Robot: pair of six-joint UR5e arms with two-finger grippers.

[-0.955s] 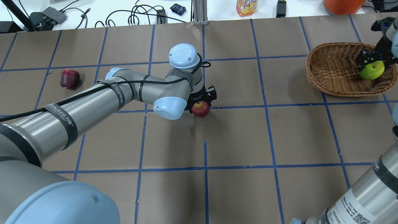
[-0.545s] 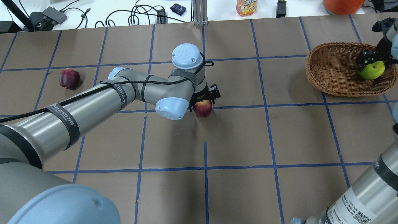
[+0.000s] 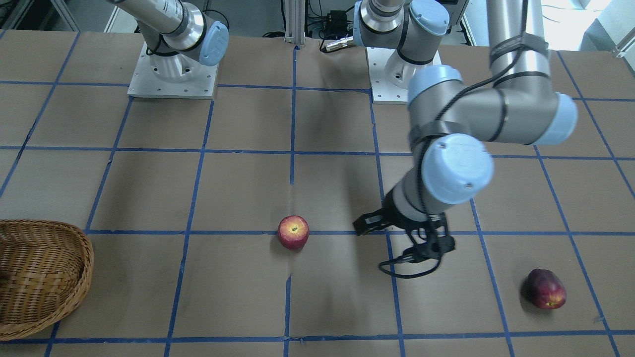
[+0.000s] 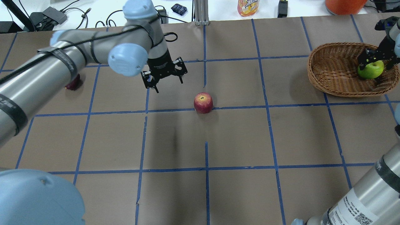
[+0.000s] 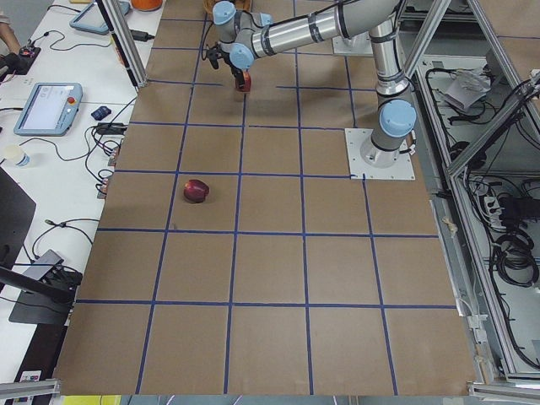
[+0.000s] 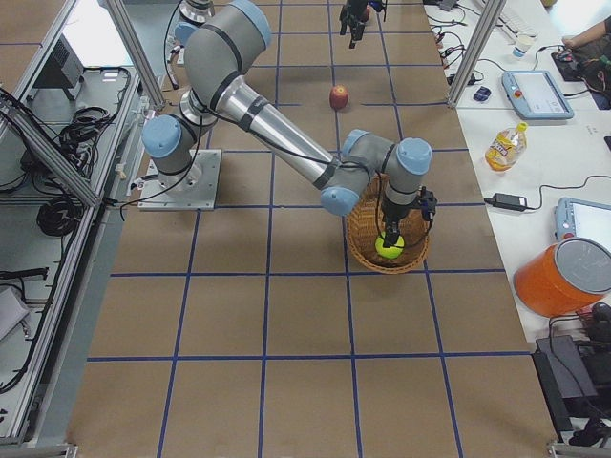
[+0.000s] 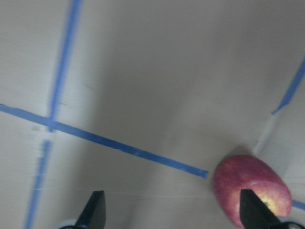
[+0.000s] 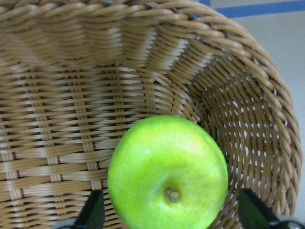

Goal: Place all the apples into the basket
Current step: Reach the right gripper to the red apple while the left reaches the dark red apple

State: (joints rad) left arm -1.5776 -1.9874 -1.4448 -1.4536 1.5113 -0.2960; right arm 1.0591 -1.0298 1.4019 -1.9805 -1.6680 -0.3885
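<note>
The red apple (image 4: 203, 102) lies on the table near the centre; it also shows in the front view (image 3: 293, 231) and in the left wrist view (image 7: 251, 191). My left gripper (image 4: 165, 82) is open and empty, raised to the left of it. The dark maroon apple (image 3: 545, 289) lies far left, mostly hidden by my left arm in the overhead view. The yellow-green apple (image 4: 371, 69) sits inside the wicker basket (image 4: 312, 72). My right gripper (image 4: 375, 57) is open just above it, and both fingertips flank the apple (image 8: 167, 174) in the right wrist view.
A juice bottle (image 4: 248, 7), an orange container (image 4: 343, 5) and cables lie beyond the table's far edge. The two arm bases (image 3: 171, 74) stand at the robot's side. Blue tape lines grid the brown table.
My left gripper has come off the red apple and swung up and to the left, towards the maroon apple. The red apple stays on the table. The right gripper has barely moved.
</note>
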